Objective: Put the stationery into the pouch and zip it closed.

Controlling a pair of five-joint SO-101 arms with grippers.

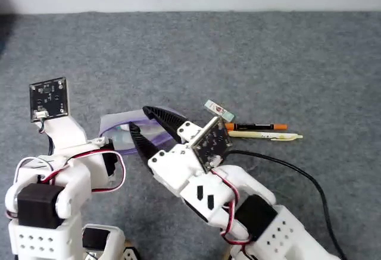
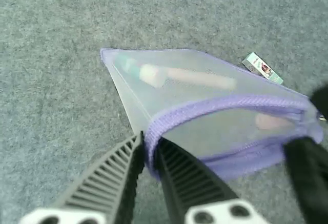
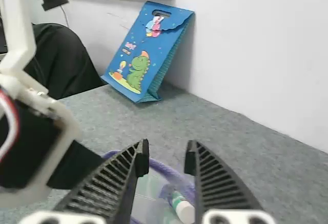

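Two ribbed tools: left tool (image 2: 147, 142) pinches the translucent pouch (image 2: 200, 101) by its purple edge; right tool (image 3: 167, 151) gapes.

- Pouch (image 2: 205, 106): translucent milky white; lilac-purple zip band and edging.
- Stick (image 2: 169, 75) inside the pouch: pale cream-pink, teal-green at one end.
- Small box (image 1: 218, 110) near the pouch: mint green and white, with a red spot.
- Upper pen (image 1: 256, 127) beyond the box from the pouch: black barrel, orange ends.
- Lower pen (image 1: 265, 135), beside it: pale yellow.
- Left gripper (image 2: 147, 141), at the pouch: black, ribbed fingers.
- Right gripper (image 3: 167, 149), over the pouch: black, ribbed.
- Arms (image 1: 71, 171): white shells, black motors.
- Wires (image 1: 122, 171): red, white, black.
- Cable (image 1: 284, 163): black.
- Table cover (image 1: 297, 52) under the pouch: flecked grey.
- Gift bag (image 3: 146, 52) behind the pouch: blue, dotted, with a green dinosaur.
- Wall (image 3: 256, 39): white.
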